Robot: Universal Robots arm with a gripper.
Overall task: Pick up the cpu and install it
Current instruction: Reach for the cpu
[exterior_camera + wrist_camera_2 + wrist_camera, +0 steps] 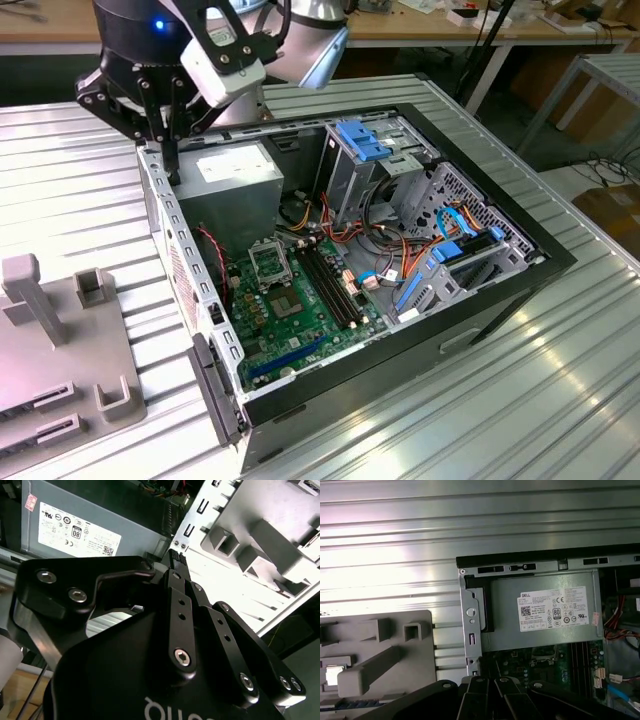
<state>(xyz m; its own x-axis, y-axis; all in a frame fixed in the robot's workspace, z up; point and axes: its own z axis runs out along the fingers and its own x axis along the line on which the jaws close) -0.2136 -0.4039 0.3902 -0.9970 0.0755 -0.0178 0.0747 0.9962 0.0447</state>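
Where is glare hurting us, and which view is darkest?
Exterior view: the ribbed table glares white at that view's left, while the inside of the case is evenly lit. First wrist view: a bright band washes out the table beside the case; the power supply stays clear. Second wrist view: darkest, with the black gripper in shadow and the table behind it blown white.
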